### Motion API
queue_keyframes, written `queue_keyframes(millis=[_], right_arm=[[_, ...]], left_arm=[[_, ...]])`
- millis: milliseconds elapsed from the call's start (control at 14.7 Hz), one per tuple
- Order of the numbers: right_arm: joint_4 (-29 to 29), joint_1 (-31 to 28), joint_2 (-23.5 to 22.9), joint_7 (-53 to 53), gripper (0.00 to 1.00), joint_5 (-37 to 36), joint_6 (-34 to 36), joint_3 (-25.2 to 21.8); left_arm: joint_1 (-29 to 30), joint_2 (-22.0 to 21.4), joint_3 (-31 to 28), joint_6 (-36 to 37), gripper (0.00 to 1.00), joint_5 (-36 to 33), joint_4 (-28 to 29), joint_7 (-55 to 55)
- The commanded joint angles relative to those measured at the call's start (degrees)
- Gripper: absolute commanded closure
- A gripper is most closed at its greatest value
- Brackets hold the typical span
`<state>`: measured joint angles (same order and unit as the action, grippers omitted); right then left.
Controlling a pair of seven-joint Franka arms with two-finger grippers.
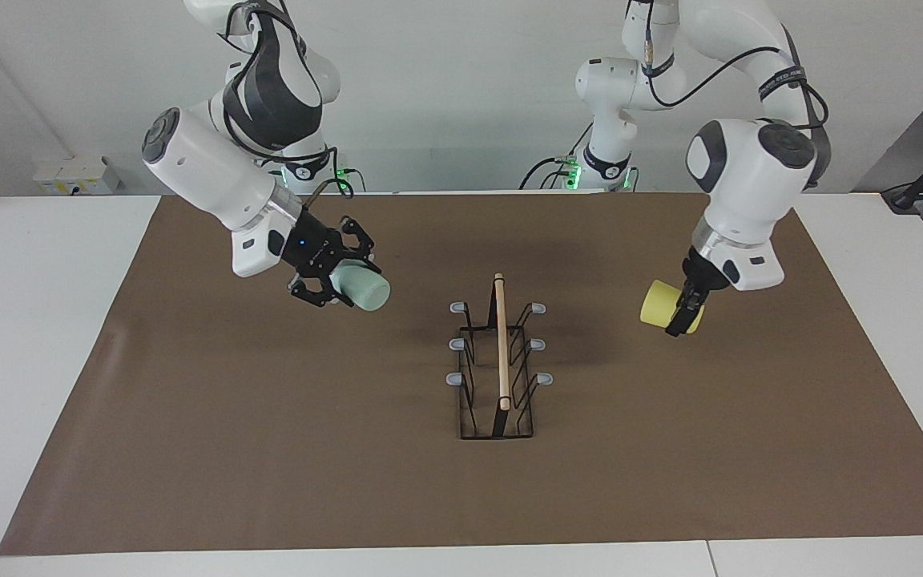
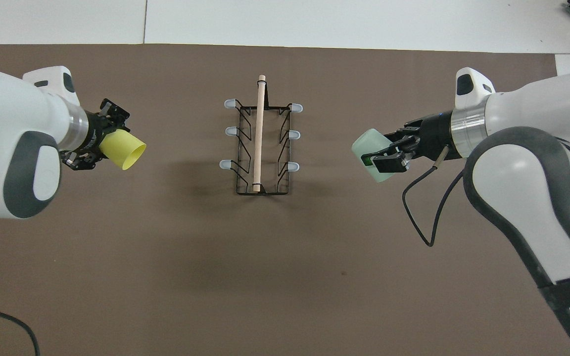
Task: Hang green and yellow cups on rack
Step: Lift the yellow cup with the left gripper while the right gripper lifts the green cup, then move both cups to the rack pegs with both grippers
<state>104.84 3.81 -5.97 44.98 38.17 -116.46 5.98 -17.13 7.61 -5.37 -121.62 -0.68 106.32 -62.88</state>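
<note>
Brown mat (image 1: 269,449): rack (image 1: 498,361) btwn left claw (image 1: 682,311) gripping yellow cup (image 1: 658,304), right claw (image 1: 341,282) gripping green cup (image 1: 365,290).

- From my station I see a white table (image 1: 45,361) with a brown mat (image 1: 269,449) over most of it.
- A plain pale wall (image 1: 461,96) runs along the robots' end.
- A small white box (image 1: 77,175) sits by that wall, toward the right arm's end.
- A seam (image 2: 145,22) splits the white tabletop in the overhead view.
</note>
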Motion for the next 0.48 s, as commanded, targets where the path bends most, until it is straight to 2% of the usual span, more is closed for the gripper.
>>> queue_keyframes(millis=[0,204,409], right_arm=[[6.7,0.5,3.5,5.8,1.00,9.0,-7.2,0.6],[12.0,2.1,6.0,15.1,1.00,25.3,-12.6,0.5],[15.4,2.3,7.6,25.6,1.00,38.2,-14.7,0.5]], left_arm=[[-6.6,-1.4,-1.0,-3.2,1.00,-10.6,2.1,-9.6],[-13.5,-1.5,-1.0,-4.2,1.00,-21.6,2.2,-24.4],[-19.9,-2.2,-1.0,-4.1,1.00,-28.7,2.9,-30.9]])
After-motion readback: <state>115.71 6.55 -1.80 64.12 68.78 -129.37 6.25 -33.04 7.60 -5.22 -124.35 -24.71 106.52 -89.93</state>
